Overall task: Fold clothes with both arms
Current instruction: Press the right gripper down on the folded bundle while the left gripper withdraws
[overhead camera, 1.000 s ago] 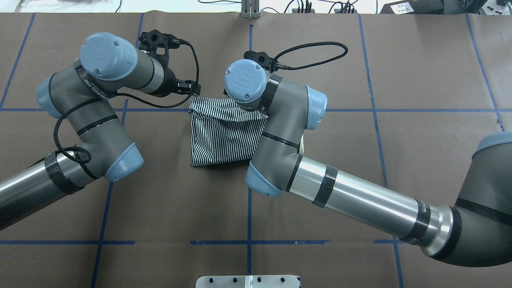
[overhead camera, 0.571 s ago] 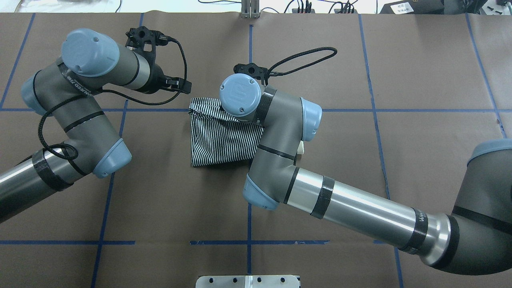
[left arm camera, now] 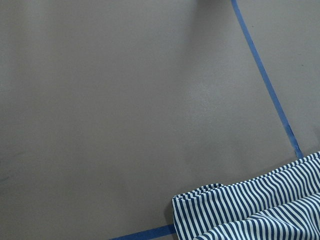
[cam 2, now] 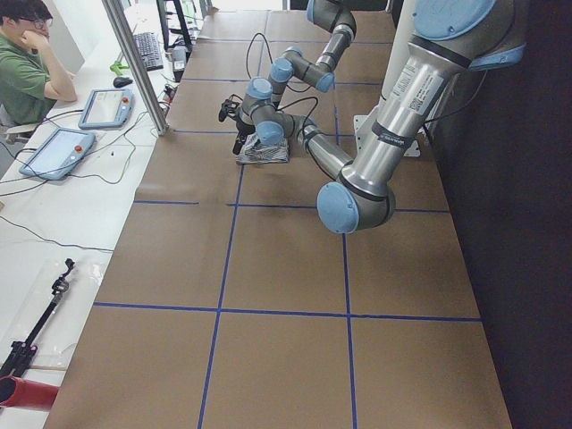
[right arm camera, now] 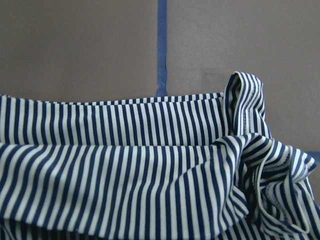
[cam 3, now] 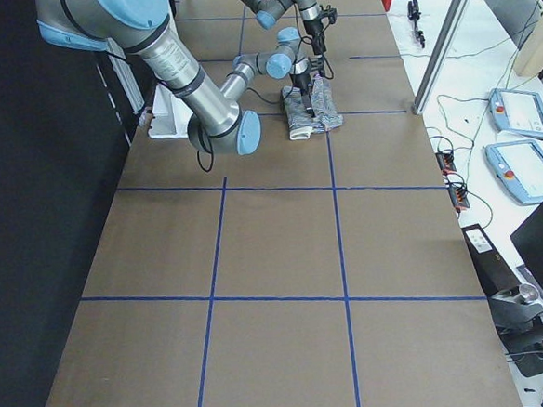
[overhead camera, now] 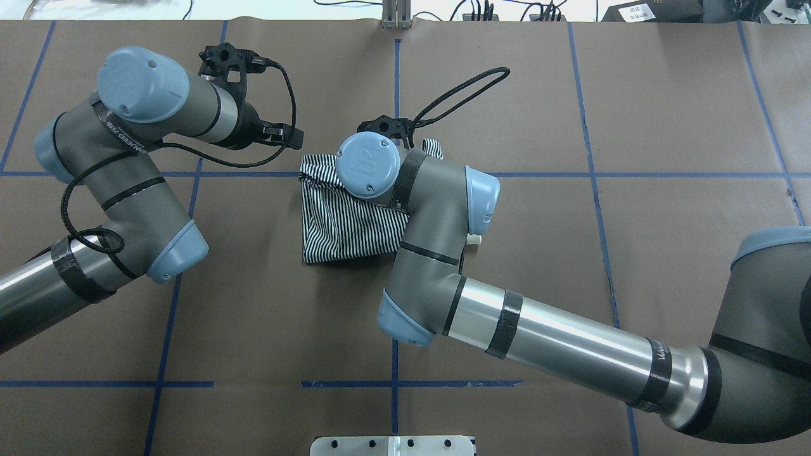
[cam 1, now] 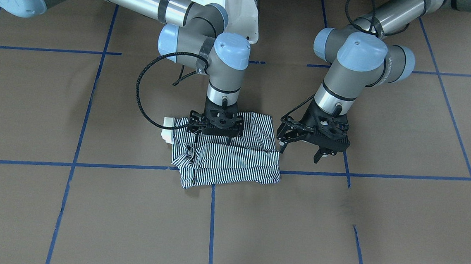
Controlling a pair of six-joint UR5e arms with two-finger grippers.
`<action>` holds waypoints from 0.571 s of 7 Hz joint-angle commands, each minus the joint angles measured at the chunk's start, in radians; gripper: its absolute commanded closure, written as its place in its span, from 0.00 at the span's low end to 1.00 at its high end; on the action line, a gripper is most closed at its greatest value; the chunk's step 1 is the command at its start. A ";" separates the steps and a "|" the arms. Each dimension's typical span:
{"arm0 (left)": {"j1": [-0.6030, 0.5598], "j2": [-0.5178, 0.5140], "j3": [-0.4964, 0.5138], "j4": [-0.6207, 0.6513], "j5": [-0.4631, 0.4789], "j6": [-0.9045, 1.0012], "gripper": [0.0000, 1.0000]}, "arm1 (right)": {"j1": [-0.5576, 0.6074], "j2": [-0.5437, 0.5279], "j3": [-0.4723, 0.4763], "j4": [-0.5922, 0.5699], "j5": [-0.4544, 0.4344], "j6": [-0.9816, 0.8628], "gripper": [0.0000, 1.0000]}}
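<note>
Shirt (cam 1: 233,161): one, striped, is lying folded into a rough rectangle directly under the right claw (cam 1: 214,135).

Right claw is pointing straight down and sitting on the shirt's robot-side half. Its fingertips are down among the folds, and they are spread wide, not pressed together or pinching cloth. Collar (cam 1: 168,128) is poking out on the side of this claw facing away from the left claw (cam 1: 299,153).

Left claw is standing with fingers spread wide, gripping nothing. It is hanging just beside the shirt's side edge and is showing apart from it in the overhead view.

Edges: the shirt's operator-side edge is lying across the tape (cam 1: 381,174), which is running on just past the left claw's fingertips. Table (cam 1: 89,213) is stretching wide and brown outward of each claw.

Count: shirt 1, claws 2, arms 2, namely left arm (cam 1: 360,62) and right arm (cam 1: 228,61).
</note>
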 commanded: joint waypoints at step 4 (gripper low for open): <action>0.000 0.002 -0.002 0.000 0.000 -0.002 0.00 | -0.020 -0.007 -0.012 0.007 -0.009 -0.036 0.00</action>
